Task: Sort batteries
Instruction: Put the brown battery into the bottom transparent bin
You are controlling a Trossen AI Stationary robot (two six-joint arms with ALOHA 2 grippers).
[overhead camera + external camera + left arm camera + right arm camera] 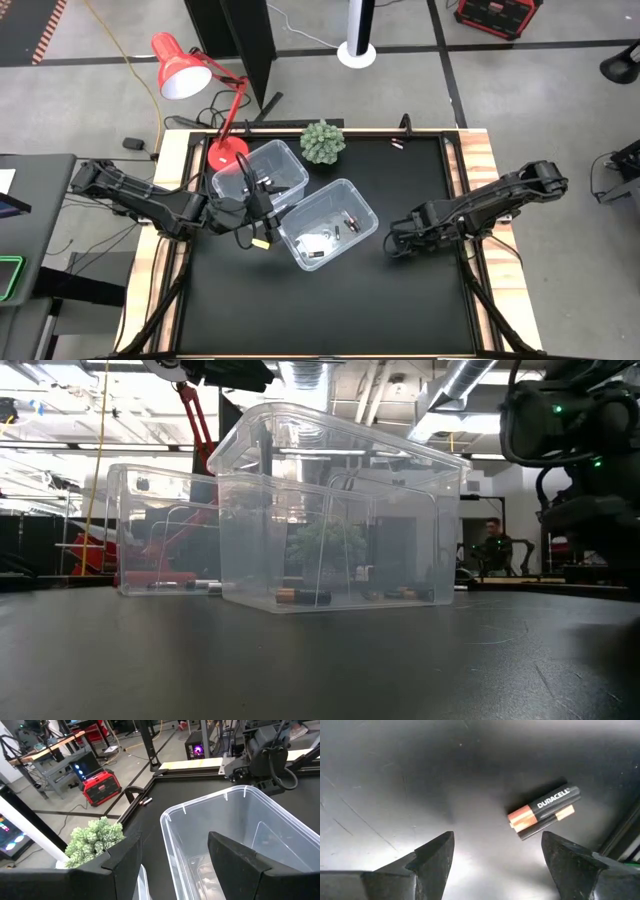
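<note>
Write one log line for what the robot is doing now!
right gripper: open over Duracell batteries on mat | left gripper: open over bin

Two clear bins (290,200) block worktop (400,300) centre, touching corner to corner, lamp base (227,152) and plant (323,141) crowd the 12 o'clock edge, left pincer (262,215) over the gap between bins, open mat at 6 o'clock, right pincer (497,855) spread over bare mat near two batteries (545,811)

From above, the batteries (330,236) in the near bin (328,224) are hard to count or sort by colour. The far bin (262,172) is partly hidden by the left gripper (262,215). The right gripper (398,243) hides the tabletop (400,300) beneath.
</note>
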